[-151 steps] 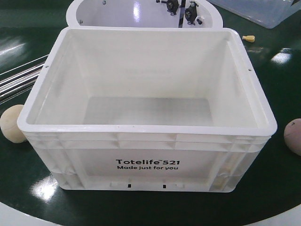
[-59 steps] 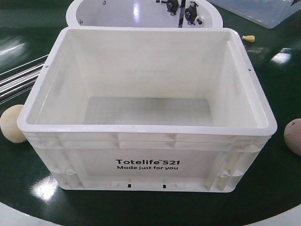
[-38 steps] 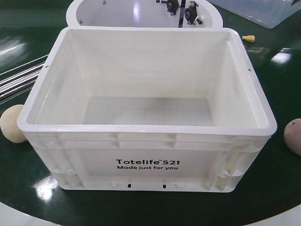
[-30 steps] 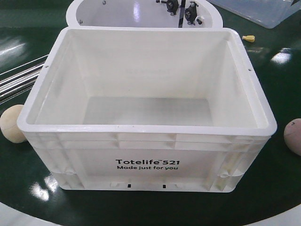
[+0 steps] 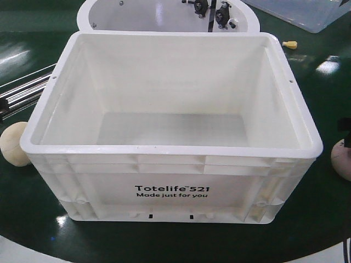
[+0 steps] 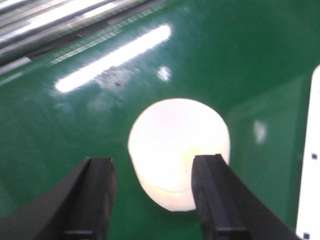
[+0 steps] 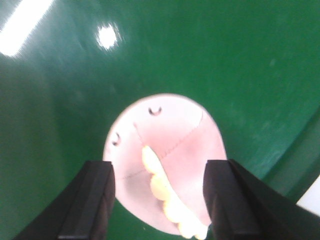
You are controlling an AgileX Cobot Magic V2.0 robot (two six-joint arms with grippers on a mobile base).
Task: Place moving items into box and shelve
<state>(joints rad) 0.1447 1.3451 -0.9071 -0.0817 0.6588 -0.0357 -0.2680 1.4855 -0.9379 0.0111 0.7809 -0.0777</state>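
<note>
The box [image 5: 171, 155], a large white crate printed "Totelife 521", stands empty in the middle of the green table. A pale yellow-beige lump [image 5: 12, 143] lies by its left side and a pinkish-brown lump [image 5: 343, 159] by its right. In the left wrist view my left gripper [image 6: 155, 200] is open just above the pale lump [image 6: 177, 147], which lies nearer the right finger [image 6: 215, 200]. My right gripper [image 7: 160, 200] is open over the pinkish lump [image 7: 167, 150], one finger on each side of it, neither seen to touch it.
A white round housing [image 5: 142, 13] stands behind the crate, a clear tub [image 5: 307, 11] at the back right, and a small yellow piece [image 5: 289, 44] near it. Metal rails [image 5: 22, 90] run at the left. The crate's wall [image 6: 311, 165] is close on the left gripper's right.
Dark parts of both arms have come into the front view's left and right edges, above the two lumps. The crate and the lumps have stayed where they were.
</note>
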